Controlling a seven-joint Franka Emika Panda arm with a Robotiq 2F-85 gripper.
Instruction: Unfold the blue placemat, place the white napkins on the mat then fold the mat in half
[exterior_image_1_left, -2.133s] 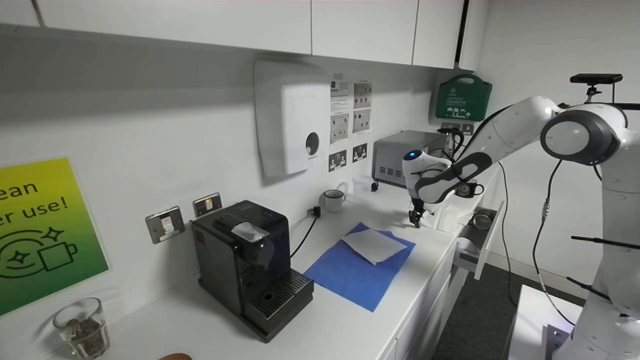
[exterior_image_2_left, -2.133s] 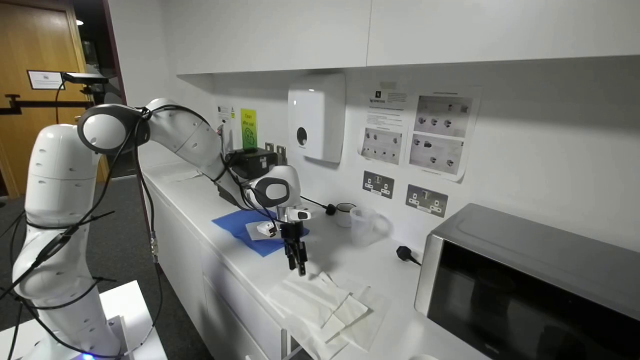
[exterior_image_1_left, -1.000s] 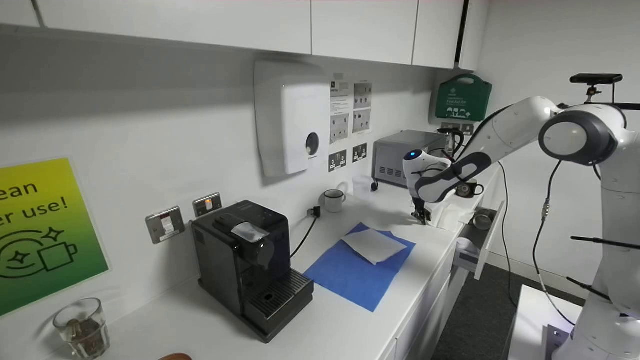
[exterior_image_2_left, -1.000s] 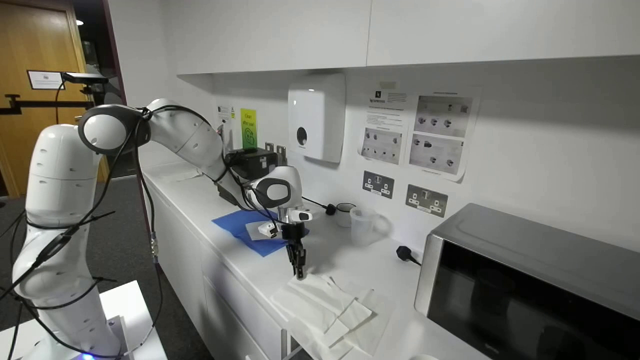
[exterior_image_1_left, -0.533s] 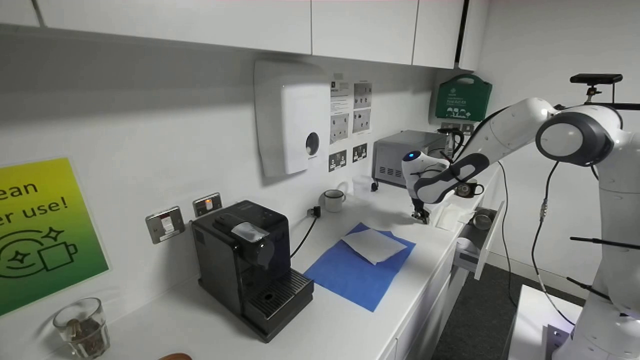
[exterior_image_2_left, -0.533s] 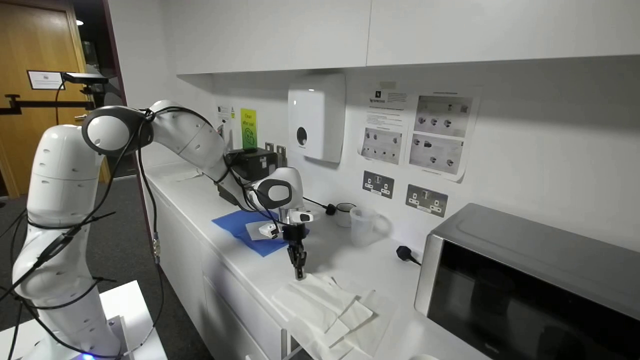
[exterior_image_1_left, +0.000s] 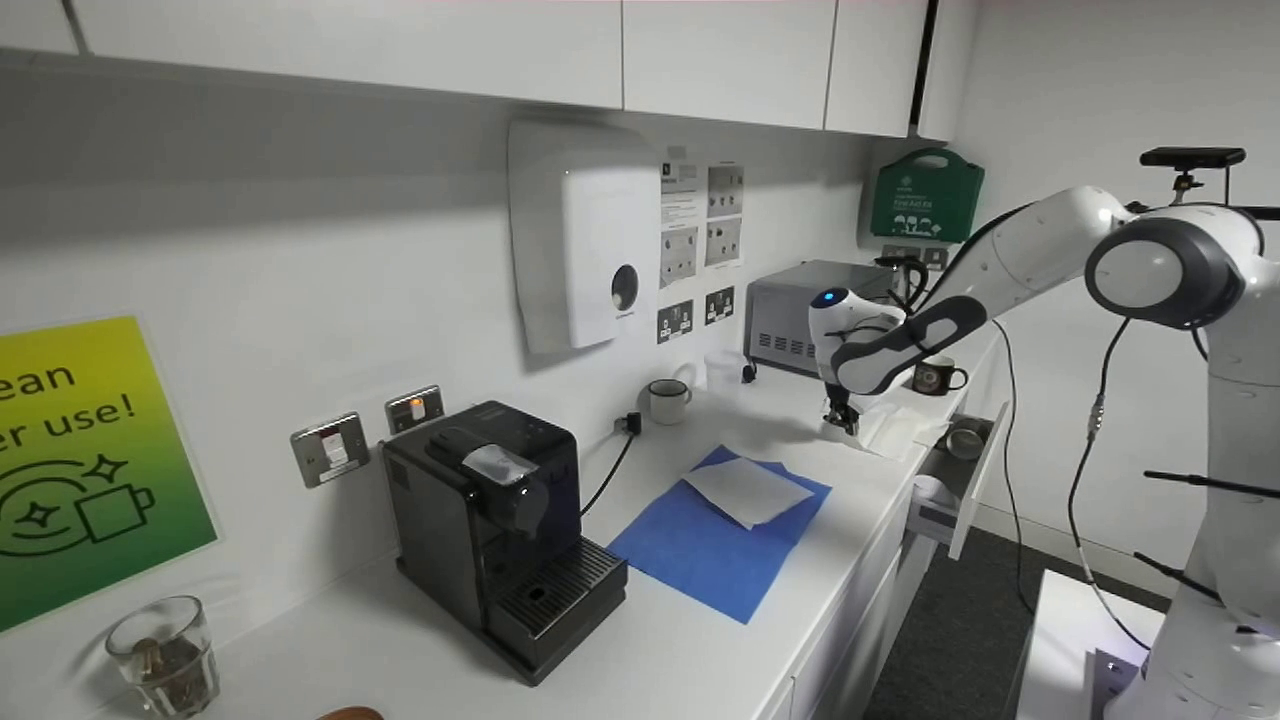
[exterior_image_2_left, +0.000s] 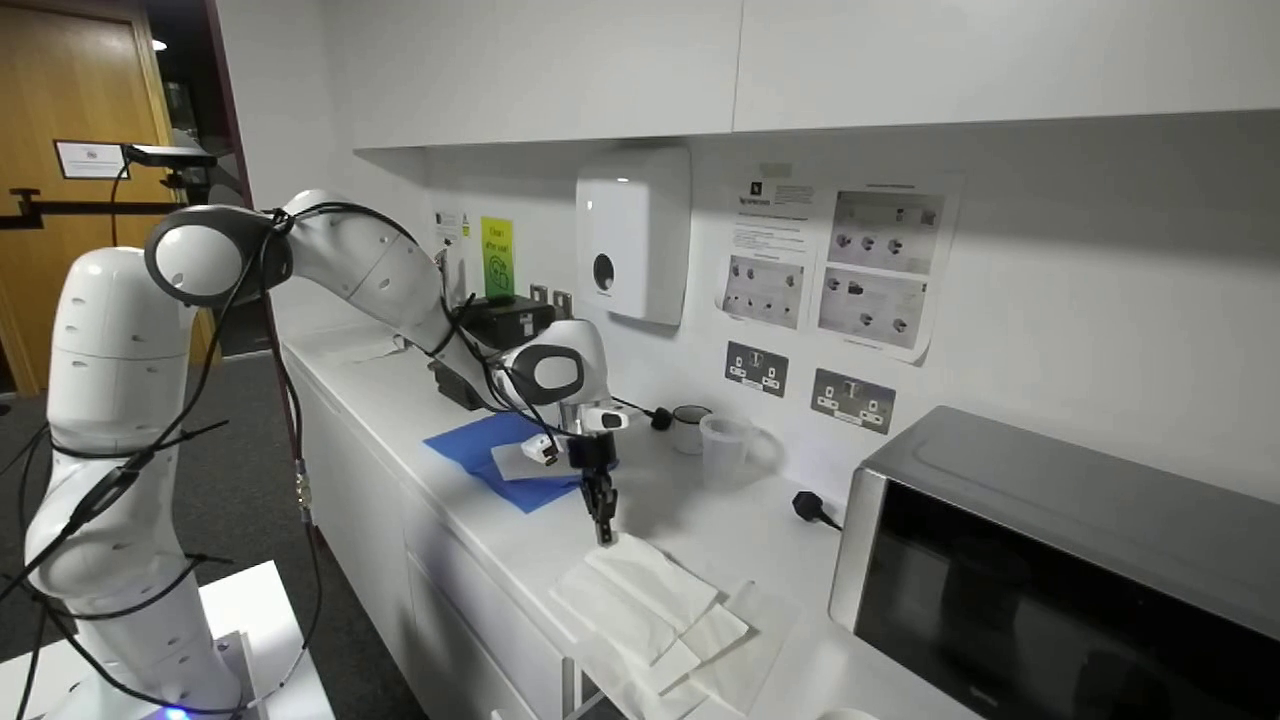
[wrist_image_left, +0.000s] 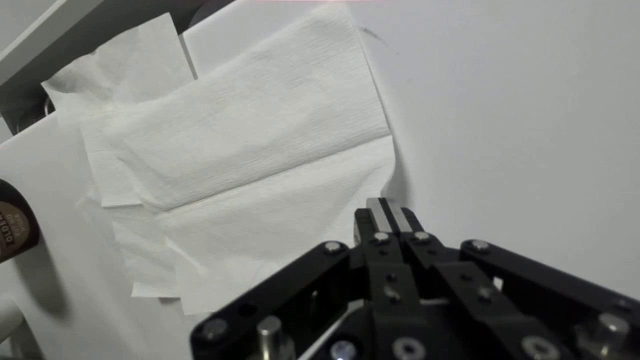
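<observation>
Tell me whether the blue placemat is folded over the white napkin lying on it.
No, in an exterior view the white napkin lies uncovered on top of the blue placemat.

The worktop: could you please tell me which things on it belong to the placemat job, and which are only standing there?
For the job:
blue placemat, spread out
white napkin lying on it
overlapping white napkins, one edge in the closed end effector

Only standing there:
black coffee machine
drinking glass
black-rimmed white mug
translucent plastic jug
black mug
microwave
</observation>
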